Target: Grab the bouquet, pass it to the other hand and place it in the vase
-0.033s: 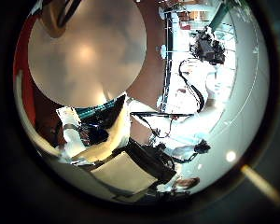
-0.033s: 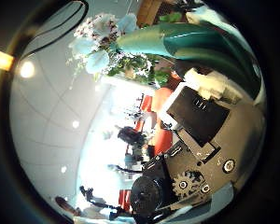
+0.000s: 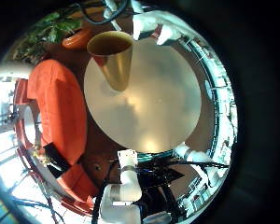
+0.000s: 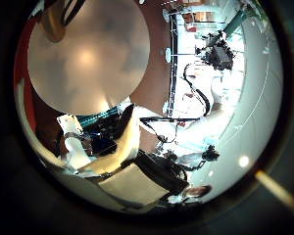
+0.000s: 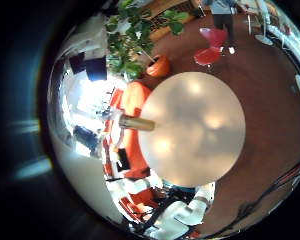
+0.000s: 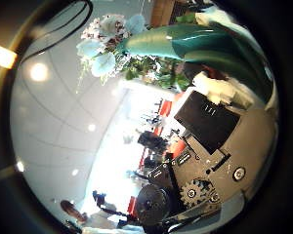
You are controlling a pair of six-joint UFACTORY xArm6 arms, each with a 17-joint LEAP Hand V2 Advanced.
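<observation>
The bouquet (image 6: 105, 41) is in my right hand, its pale flowers sticking out past the hand's own long finger (image 6: 190, 44). The vase (image 3: 114, 58), a tall cone with an open mouth, stands upright near the edge of the round table (image 3: 154, 107). It also shows in the right little finger side palm view (image 5: 135, 122), on the table (image 5: 195, 130). My left hand (image 3: 151, 21) is above the table, fingers relaxed, holding nothing. The left thumb side palm view shows the table (image 4: 83, 59).
Low upholstered seats (image 3: 61, 107) curve round the table beside the vase. Leafy plants (image 5: 130, 40) and a chair (image 5: 212, 45) stand farther off on the floor.
</observation>
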